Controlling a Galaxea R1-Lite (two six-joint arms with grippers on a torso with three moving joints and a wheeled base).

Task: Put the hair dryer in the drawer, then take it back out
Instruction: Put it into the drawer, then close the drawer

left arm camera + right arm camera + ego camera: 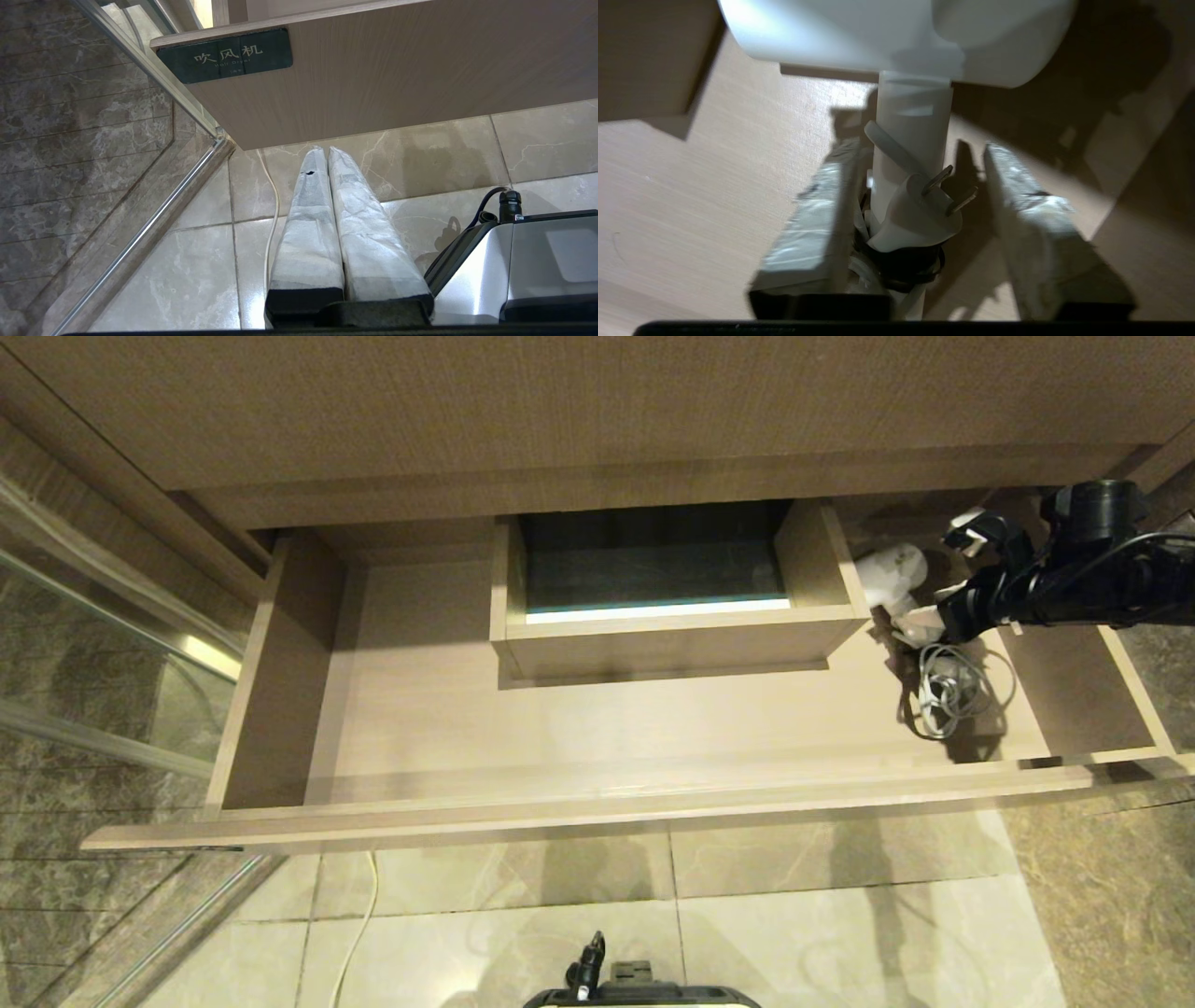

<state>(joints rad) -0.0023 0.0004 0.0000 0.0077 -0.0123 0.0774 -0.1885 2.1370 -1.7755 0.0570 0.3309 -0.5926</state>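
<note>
- Head view: the hair dryer point(892, 569) lies in the drawer point(597, 803), upper right of frame, beside the right claw point(943, 583).
- Left wrist view: the left claw point(327, 154) hangs pressed together below the drawer front.
- Right wrist view: the right claw's fingers are spread astride the dryer's handle point(910, 140), one finger alongside it, the other clear; smooth, rigid, probably light plastic, best gripped there, clear of the plug point(920, 214).

Right gripper point(920, 154) with fingers spread apart, left gripper point(327, 154) parked with fingers pressed together.

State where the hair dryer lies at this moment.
In the head view the hair dryer lies in the drawer's right end, beside the boxed cutout, its coiled cord in front and the right gripper open around its handle.
</note>
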